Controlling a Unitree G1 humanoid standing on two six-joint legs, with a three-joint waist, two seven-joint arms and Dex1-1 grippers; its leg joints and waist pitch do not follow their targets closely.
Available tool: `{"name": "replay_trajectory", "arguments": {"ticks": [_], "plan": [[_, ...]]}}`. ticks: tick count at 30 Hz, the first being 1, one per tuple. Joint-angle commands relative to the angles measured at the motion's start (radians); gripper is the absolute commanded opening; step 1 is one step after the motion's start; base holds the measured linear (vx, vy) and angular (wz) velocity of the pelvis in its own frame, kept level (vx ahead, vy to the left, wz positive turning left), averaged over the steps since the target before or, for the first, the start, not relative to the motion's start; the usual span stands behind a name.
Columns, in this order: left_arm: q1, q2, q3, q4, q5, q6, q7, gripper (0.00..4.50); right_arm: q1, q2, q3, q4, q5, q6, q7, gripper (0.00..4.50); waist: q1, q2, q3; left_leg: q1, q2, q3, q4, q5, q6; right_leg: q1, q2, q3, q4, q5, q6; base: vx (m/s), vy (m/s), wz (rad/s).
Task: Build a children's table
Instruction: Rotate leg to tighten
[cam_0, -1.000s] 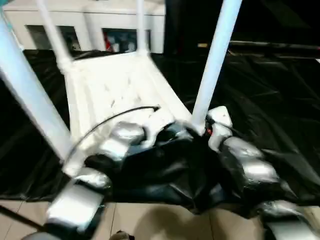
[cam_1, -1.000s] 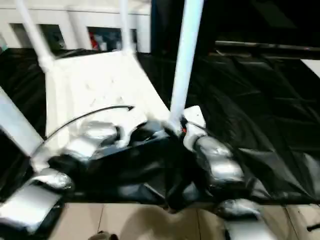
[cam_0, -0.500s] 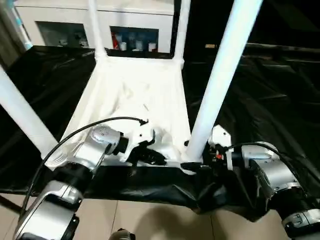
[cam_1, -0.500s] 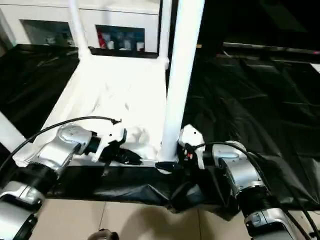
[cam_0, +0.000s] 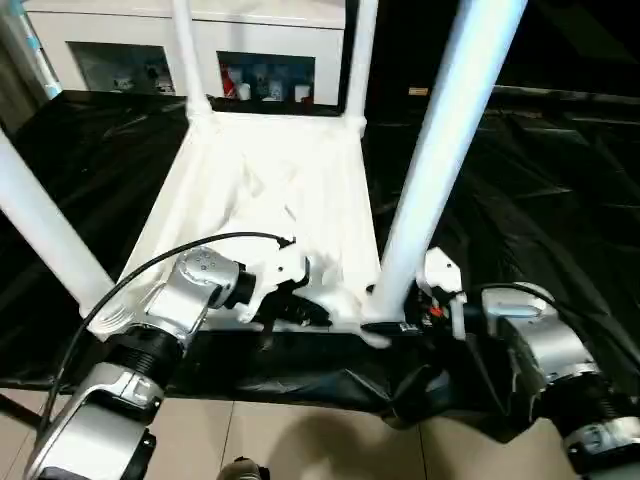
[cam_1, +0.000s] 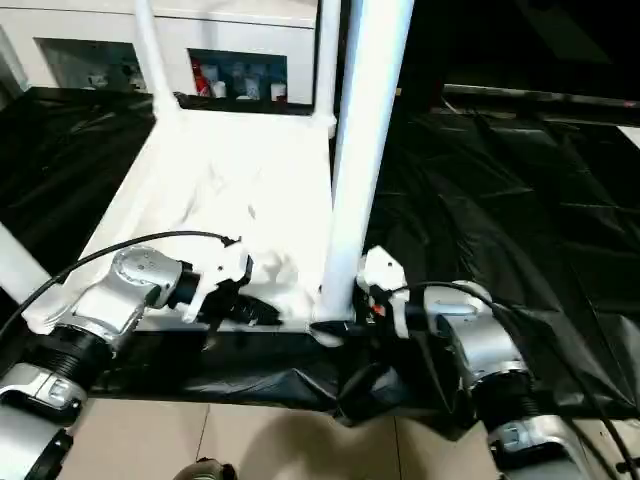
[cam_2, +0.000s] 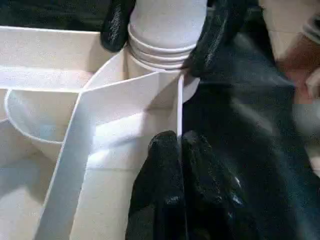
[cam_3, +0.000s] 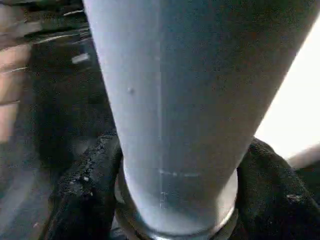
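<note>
**Last leg in its socket, but the seat is not proven**

The children's table (cam_0: 270, 170) lies upside down on a black sheet (cam_0: 540, 180) spread over the floor, its ribbed underside facing up and four white legs rising from the corner sockets. The right claw (cam_0: 392, 322) straddles the base of the near right leg (cam_0: 440, 150), one black finger on either side of the tube where it meets the socket; the fingers stand wide around the tube, and whether they press it or merely bracket it cannot be told. The left claw (cam_2: 181, 150) is closed on the thin edge wall of the tabletop just beside that same corner.

The risk lies in the joint. If the tube is not driven fully home, a sideways pull from the right claw as it lets go could tilt the leg or lift it out of the socket. The tabletop sits on slick plastic sheeting, so a hard push could slide the whole piece towards the far cabinet (cam_0: 190, 40) instead of seating the leg. The left claw, gripping only a thin edge wall, may slip off under load.
</note>
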Motion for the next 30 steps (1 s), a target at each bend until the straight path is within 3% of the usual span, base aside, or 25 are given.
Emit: {"name": "replay_trajectory", "arguments": {"ticks": [1,2,4,8,13,14,15,16,18,24,28,30], "plan": [[-0.048,-0.063,0.031,0.020,-0.012,-0.018,0.100,0.00,-0.011,0.043,-0.034,0.054,-0.030,0.027,-0.179,2.73,-0.004,-0.011,-0.074,0.032,0.024,-0.013,-0.071,-0.265,0.009,0.038,-0.050,0.036,-0.074,-0.227,-0.221,0.000,0.000,0.00],[-0.048,-0.063,0.031,0.020,-0.012,-0.018,0.100,0.00,-0.011,0.043,-0.034,0.054,-0.030,0.027,-0.179,2.72,-0.008,-0.012,-0.073,0.032,0.023,-0.014,-0.072,-0.268,0.004,0.038,-0.050,0.036,-0.075,-0.235,-0.216,0.000,0.000,0.00],[-0.080,-0.130,0.047,0.090,0.001,-0.019,0.223,0.00,-0.024,0.112,-0.074,0.118,-0.045,0.062,-0.384,2.72,-0.015,-0.011,-0.071,0.029,0.021,-0.014,-0.073,-0.268,0.001,0.039,-0.048,0.036,-0.077,-0.243,-0.208,0.000,0.000,0.00],[-0.118,-0.209,0.045,0.169,0.024,-0.022,0.352,0.00,-0.049,0.191,-0.104,0.184,-0.051,0.094,-0.580,2.70,-0.022,-0.014,-0.068,0.035,0.017,-0.014,-0.072,-0.301,-0.006,0.036,-0.051,0.036,-0.090,-0.323,-0.184,0.000,0.000,0.00],[-0.151,-0.279,0.050,0.231,0.033,-0.043,0.435,0.00,-0.083,0.249,-0.083,0.238,-0.115,0.074,-0.695,2.70,-0.026,-0.013,-0.070,0.035,0.017,-0.016,-0.075,-0.302,-0.004,0.037,-0.049,0.036,-0.092,-0.322,-0.173,0.000,0.000,0.00],[-0.162,-0.289,0.049,0.241,0.034,-0.053,0.427,0.00,-0.085,0.260,-0.064,0.228,-0.126,0.034,-0.668,2.70,-0.026,-0.013,-0.071,0.035,0.018,-0.016,-0.075,-0.310,-0.001,0.038,-0.050,0.036,-0.093,-0.321,-0.172,0.000,0.000,0.00],[-0.170,-0.292,0.052,0.252,0.035,-0.061,0.425,0.00,-0.089,0.268,-0.072,0.223,-0.111,0.022,-0.649,3.05,-0.026,0.009,-0.071,0.036,0.017,-0.019,-0.076,-0.315,-0.002,0.038,-0.050,0.037,-0.090,-0.306,-0.174,0.000,0.000,0.00],[-0.170,-0.292,0.052,0.252,0.035,-0.061,0.425,0.00,-0.089,0.268,-0.072,0.223,-0.111,0.022,-0.649,3.25,-0.031,0.000,-0.071,0.035,0.016,-0.015,-0.075,-0.318,0.002,0.037,-0.045,0.037,-0.095,-0.293,-0.174,0.000,0.000,0.00],[-0.177,-0.289,0.056,0.260,0.034,-0.067,0.416,0.00,-0.093,0.270,-0.083,0.214,-0.090,0.007,-0.620,3.39,-0.030,-0.006,-0.072,0.033,0.016,-0.015,-0.075,-0.311,0.011,0.040,-0.046,0.037,-0.090,-0.267,-0.185,0.000,0.000,0.00],[-0.157,-0.238,0.062,0.241,0.008,-0.115,0.303,0.00,-0.091,0.197,-0.071,0.151,-0.039,-0.063,-0.398,3.61,-0.026,-0.010,-0.077,0.030,0.017,-0.013,-0.069,-0.269,0.045,0.048,-0.047,0.037,-0.082,-0.199,-0.213,0.000,0.000,0.00],[-0.126,-0.196,0.050,0.195,-0.003,-0.119,0.207,0.00,-0.070,0.129,-0.053,0.092,-0.004,-0.045,-0.237,3.61,-0.014,-0.014,-0.077,0.026,0.020,-0.011,-0.064,-0.222,0.086,0.054,-0.048,0.035,-0.075,-0.137,-0.236,0.000,0.000,0.00],[-0.081,-0.136,0.030,0.113,-0.037,-0.099,0.054,0.00,-0.033,0.039,-0.024,0.010,0.031,-0.018,-0.045,3.61,-0.005,-0.013,-0.075,0.030,0.025,-0.009,-0.065,-0.227,0.090,0.051,-0.048,0.034,-0.075,-0.162,-0.237,0.000,0.000,0.00]]}}
